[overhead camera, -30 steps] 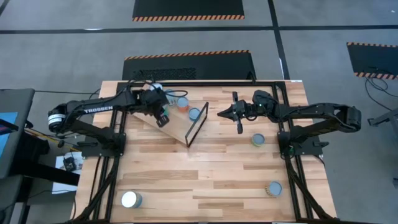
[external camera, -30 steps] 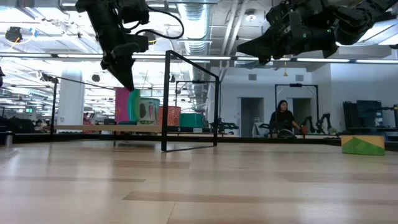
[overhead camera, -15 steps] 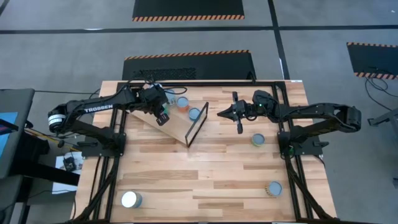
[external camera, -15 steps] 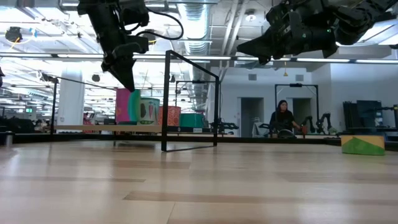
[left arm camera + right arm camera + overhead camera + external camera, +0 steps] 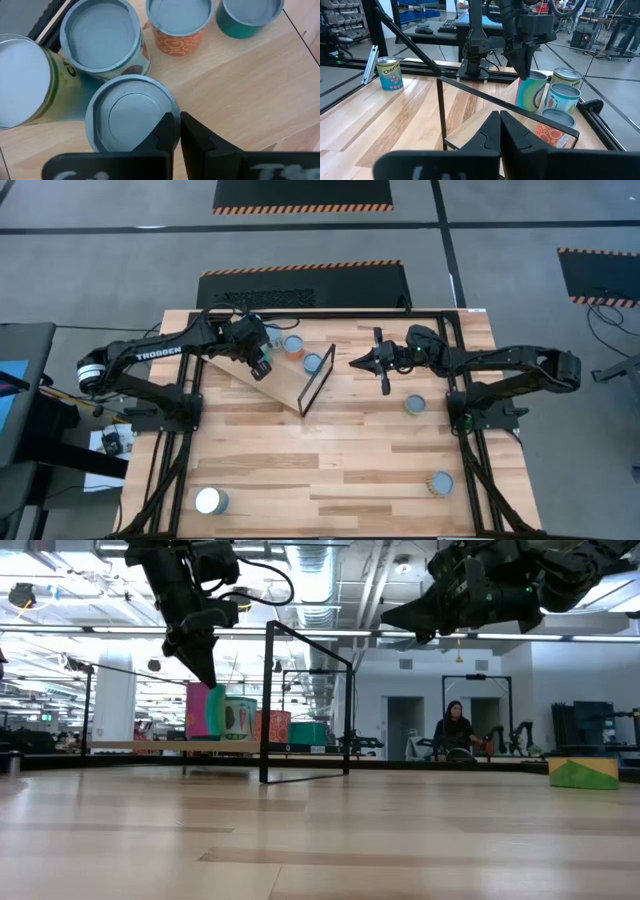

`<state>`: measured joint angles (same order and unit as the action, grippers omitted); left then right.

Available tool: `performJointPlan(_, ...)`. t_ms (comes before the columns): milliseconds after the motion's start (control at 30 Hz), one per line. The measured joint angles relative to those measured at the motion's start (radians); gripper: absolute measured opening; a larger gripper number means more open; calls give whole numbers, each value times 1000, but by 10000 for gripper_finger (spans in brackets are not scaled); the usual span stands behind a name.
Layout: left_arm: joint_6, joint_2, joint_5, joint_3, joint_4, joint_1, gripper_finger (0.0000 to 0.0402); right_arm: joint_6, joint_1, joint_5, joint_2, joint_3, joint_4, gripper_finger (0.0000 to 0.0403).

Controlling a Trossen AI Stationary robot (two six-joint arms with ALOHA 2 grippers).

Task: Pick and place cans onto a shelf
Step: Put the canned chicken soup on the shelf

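The shelf (image 5: 285, 385), a tilted light-wood board with a black frame at its right end, stands at the table's far left. Several cans stand on it: a pink-and-teal one (image 5: 204, 710) with a grey top (image 5: 127, 120), a green-and-white one (image 5: 102, 37), an orange one (image 5: 179, 22) and a teal one (image 5: 247, 15). My left gripper (image 5: 263, 368) is shut and points down at the pink-and-teal can's top. My right gripper (image 5: 353, 363) hangs shut in the air, right of the shelf. My left gripper's shut fingertips (image 5: 169, 122) stand from above at the rim (image 5: 162, 107) of the pink-and-teal can's top, on the side toward the shelf's frame. I cannot tell whether they touch it. The can stands upright on the shelf.
Three more cans are on the table: one right of centre (image 5: 415, 405), one at the near right (image 5: 440, 483), one with a white top at the near left (image 5: 210, 501). The planked middle of the table lies between them. A person (image 5: 455, 730) sits in the room beyond.
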<state>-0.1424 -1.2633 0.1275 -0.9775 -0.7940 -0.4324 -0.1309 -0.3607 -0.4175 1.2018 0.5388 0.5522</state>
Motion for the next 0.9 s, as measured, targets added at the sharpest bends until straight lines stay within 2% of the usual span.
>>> performJointPlan(733,11,-57,-9,-7,26,0,3,1,1,0,0,0,0,13)
performJointPlan(900,10,-57,-9,-7,23,0,21,2,1,0,0,0,0,16)
